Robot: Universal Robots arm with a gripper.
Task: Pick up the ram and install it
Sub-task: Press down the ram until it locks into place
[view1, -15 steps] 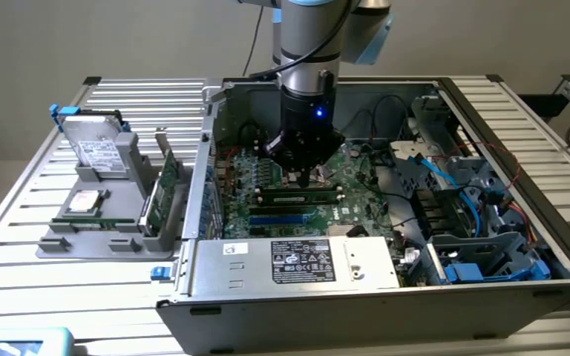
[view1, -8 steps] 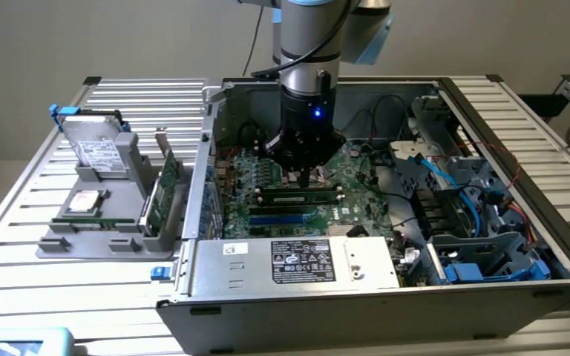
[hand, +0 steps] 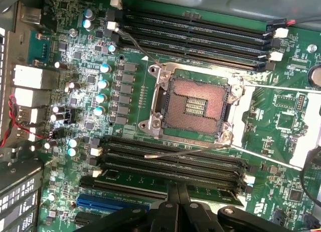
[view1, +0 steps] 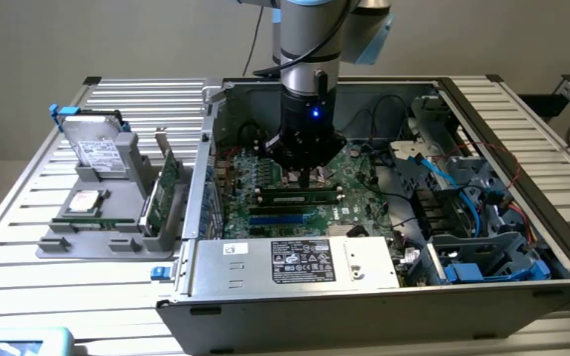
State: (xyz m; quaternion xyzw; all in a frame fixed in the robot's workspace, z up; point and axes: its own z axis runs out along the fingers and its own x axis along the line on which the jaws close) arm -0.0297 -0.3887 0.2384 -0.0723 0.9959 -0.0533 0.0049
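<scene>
The ram (view1: 300,198) is a narrow green stick with dark chips, lying level in a memory slot of the motherboard (view1: 240,215) inside the open computer case. My gripper (view1: 308,180) points straight down onto the middle of its top edge. In the wrist view the two dark fingers (hand: 173,207) stand pressed together, and the ram (hand: 135,179) runs as a green strip out from under their tips to both sides. It sits in the slot row (hand: 170,159) beside the open CPU socket (hand: 193,106). The fingers hide the ram's middle.
A power supply (view1: 295,259) fills the case's near side. Blue cables (view1: 433,174) and a drive cage (view1: 483,259) crowd the exterior view's right. Left of the case, a grey holder (view1: 67,241) carries a hard drive (view1: 95,144), a chip (view1: 85,200) and a green expansion card (view1: 169,178).
</scene>
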